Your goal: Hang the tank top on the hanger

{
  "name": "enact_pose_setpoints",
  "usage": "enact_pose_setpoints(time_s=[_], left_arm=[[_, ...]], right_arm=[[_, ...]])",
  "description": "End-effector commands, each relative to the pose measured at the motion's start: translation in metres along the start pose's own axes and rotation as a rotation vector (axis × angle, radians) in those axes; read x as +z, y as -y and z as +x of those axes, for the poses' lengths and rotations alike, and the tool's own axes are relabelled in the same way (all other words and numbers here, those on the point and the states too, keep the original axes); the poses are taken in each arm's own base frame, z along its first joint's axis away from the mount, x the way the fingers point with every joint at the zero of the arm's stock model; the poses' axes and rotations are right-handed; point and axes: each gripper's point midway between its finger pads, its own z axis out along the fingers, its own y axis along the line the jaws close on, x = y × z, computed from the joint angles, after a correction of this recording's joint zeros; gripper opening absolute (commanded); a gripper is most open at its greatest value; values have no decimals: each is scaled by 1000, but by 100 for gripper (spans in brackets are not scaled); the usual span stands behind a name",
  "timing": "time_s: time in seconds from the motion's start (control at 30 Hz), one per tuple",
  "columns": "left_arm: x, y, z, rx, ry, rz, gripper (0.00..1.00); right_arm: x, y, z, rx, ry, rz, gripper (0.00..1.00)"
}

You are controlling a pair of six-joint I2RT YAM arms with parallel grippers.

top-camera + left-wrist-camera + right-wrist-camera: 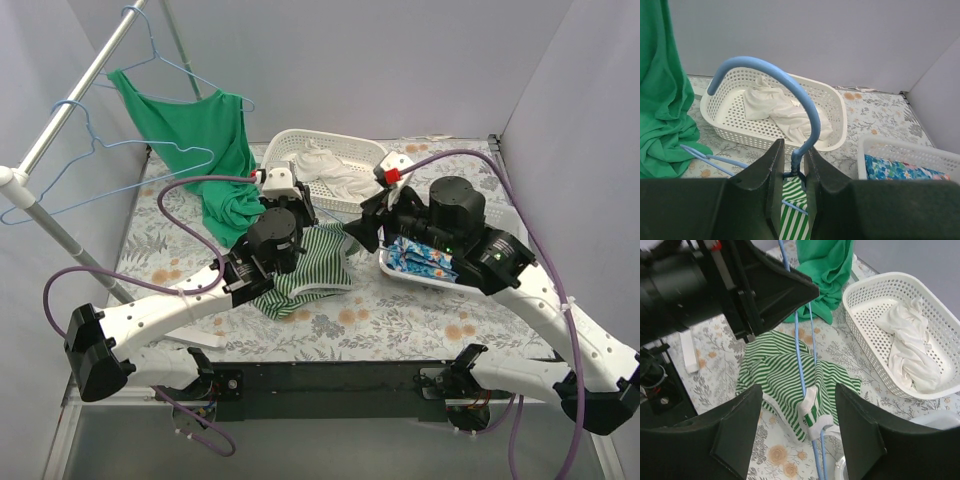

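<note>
Because the tank top (770,371) looks limp, I'd pinch its white strap with my spread right end effector (797,392); left end effector (793,152) clamps the hanger (811,117).

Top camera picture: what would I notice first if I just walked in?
The striped tank top lies crumpled in the middle of the flowery table, a light-blue hanger stretched across it. The left gripper pinches that hanger's neck, and a plain green top dangles from the rail at back left.
</note>
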Motion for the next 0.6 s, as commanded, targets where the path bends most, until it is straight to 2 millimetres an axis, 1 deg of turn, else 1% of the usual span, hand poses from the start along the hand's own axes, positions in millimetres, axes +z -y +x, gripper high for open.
enact_pose_setpoints(time_s=[0.0, 0.1, 0.2, 0.27, 0.3, 0.33, 0.37, 0.4, 0.43, 0.47, 0.5, 0.53, 0.57], left_arm=[[-11, 25, -28, -68, -22, 134, 0], [-14, 27, -30, -72, -38, 153, 0], [-16, 31, -32, -68, -46, 175, 0], [-17, 35, -29, -55, -63, 196, 0], [-17, 37, -31, -59, -62, 204, 0], [-17, 38, -30, -55, -67, 211, 0], [-16, 39, -29, -53, -71, 211, 0], [-16, 39, -25, -45, -83, 209, 0], [-16, 40, -26, -41, -89, 208, 0], [-15, 38, -22, -26, -103, 197, 2], [-15, 38, -21, -24, -111, 193, 11], [-15, 40, -26, -27, -110, 195, 23], [-17, 38, -24, -12, -129, 199, 35]], right_arm=[[19, -2, 29, -110, -90, -65, 68], [30, -3, 39, -104, -136, -84, 65], [41, 5, 52, -96, -185, -53, 60], [43, 6, 54, -92, -190, -49, 53], [45, 7, 56, -92, -196, -45, 49], [46, 7, 57, -88, -199, -40, 37], [46, 11, 57, -85, -202, -20, 30], [46, 13, 57, -85, -203, -6, 19], [45, 15, 56, -81, -201, 7, 2], [43, 20, 55, -83, -196, 38, 1], [40, 22, 52, -83, -185, 55, 1], [38, 25, 49, -81, -175, 74, 1], [36, 31, 47, -76, -169, 115, 1]])
